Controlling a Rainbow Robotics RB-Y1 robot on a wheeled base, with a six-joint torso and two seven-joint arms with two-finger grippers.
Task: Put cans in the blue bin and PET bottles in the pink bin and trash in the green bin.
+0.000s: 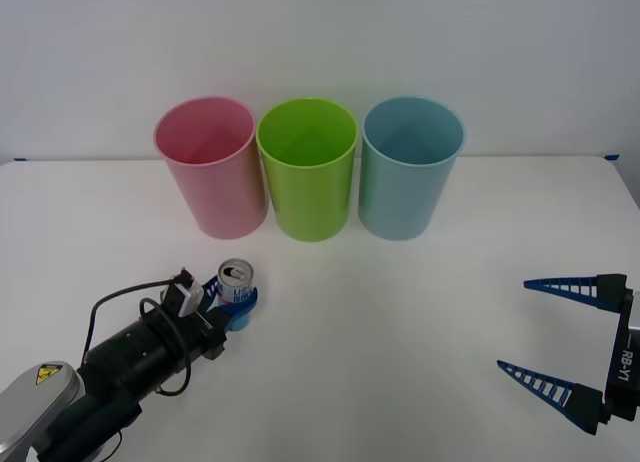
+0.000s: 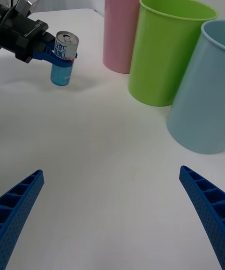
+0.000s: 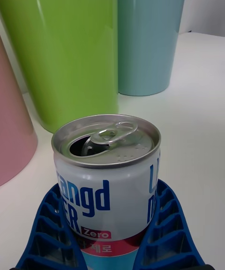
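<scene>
A small can (image 1: 236,275) with a silver top, white band and light blue base stands upright at the front left of the table. My left gripper (image 1: 238,300) is shut on it, its blue fingers (image 3: 161,223) wrapped around the can's (image 3: 108,176) middle. Behind it stand the pink bin (image 1: 210,182), the green bin (image 1: 307,187) and the blue bin (image 1: 408,187) in a row, left to right. The can (image 2: 65,47) is nearest the pink bin (image 2: 122,26). My right gripper (image 1: 514,324) hangs open at the front right, holding nothing. No PET bottles or trash are in view.
The white table (image 1: 400,322) stretches wide between the two arms and in front of the bins. A white wall runs close behind the bins. A black cable (image 1: 120,297) loops over my left wrist.
</scene>
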